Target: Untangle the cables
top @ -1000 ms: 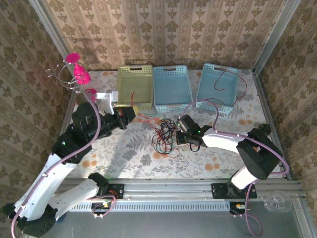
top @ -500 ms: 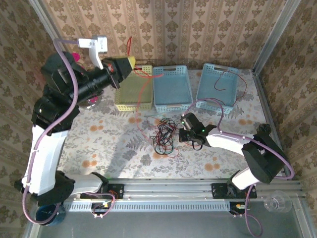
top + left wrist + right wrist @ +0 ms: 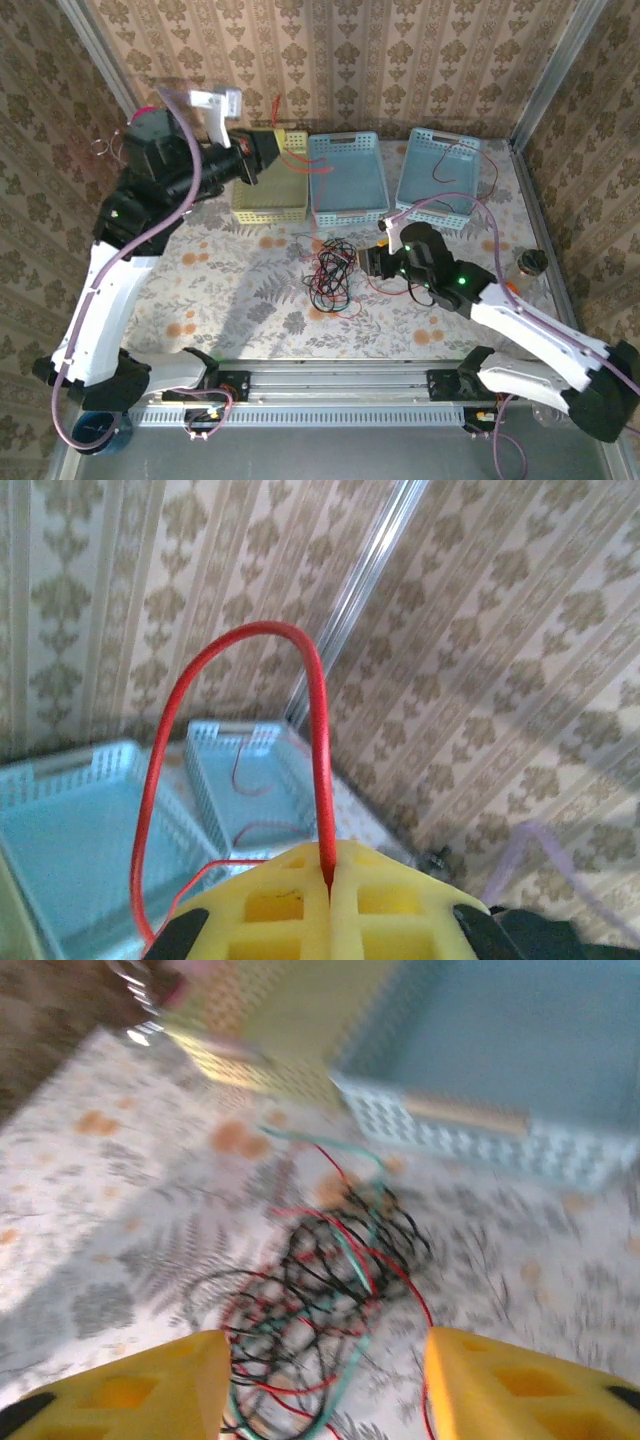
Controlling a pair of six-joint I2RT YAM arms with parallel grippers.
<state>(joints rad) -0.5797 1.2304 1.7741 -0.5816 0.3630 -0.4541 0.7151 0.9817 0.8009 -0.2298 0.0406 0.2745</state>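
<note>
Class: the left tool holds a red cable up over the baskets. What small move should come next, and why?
Probably lower the left tool back toward the tangle and the right tool: the red cable clamped in it still seems to run down into the tangle, part of it reaching over the middle basket.

— Where's the tangle?
— Red, black and teal cables (image 3: pixel 330 275) lie looped loosely mid-table.
— Any lifted?
— One red cable (image 3: pixel 320 740) arches in a tall loop, raised above the yellow basket (image 3: pixel 262 200).
</note>
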